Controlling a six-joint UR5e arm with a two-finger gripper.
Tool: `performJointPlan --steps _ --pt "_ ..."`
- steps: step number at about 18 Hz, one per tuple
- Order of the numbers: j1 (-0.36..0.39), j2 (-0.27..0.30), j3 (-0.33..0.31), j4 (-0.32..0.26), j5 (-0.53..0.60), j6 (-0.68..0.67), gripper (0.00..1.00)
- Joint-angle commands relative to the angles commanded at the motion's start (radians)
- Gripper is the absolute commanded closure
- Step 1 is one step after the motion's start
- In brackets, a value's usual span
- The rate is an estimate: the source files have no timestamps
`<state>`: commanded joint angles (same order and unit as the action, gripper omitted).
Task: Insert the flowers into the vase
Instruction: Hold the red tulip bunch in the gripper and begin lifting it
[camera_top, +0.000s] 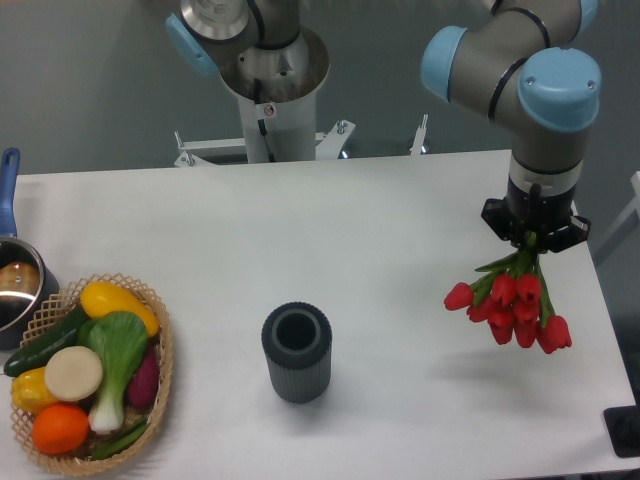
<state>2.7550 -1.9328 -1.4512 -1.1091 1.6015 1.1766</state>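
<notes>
Hanging above the table (380, 220), gripper (533, 238) clamped on the flowers (512, 300), vase (297, 352) well apart, no legible writing

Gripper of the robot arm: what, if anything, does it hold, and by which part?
The gripper holds the bunch of red tulip flowers by its green stems, with the buds hanging downward above the white table.

Flowers (512, 308) showing red buds, green stems; vase (297, 352) appearing dark grey, fine vertical ribbing; gripper (534, 238) showing black; arm (520, 70) wearing grey with light blue caps; table (350, 230) reading white; wicker basket (160, 385) showing tan weave, holding yellow, green, cream, orange, purple vegetables (85, 375); pot (15, 290) shining steel, blue handle.
</notes>
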Motion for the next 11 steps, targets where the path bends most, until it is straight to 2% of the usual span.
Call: performJointPlan --steps 7,10,11 --pt "0.002 0.028 0.002 0.000 -0.087 -0.012 1.00" --pt "0.024 0.046 -0.002 0.001 -0.181 -0.018 1.00" --pt "0.041 0.058 -0.002 0.011 -0.255 -0.035 1.00"
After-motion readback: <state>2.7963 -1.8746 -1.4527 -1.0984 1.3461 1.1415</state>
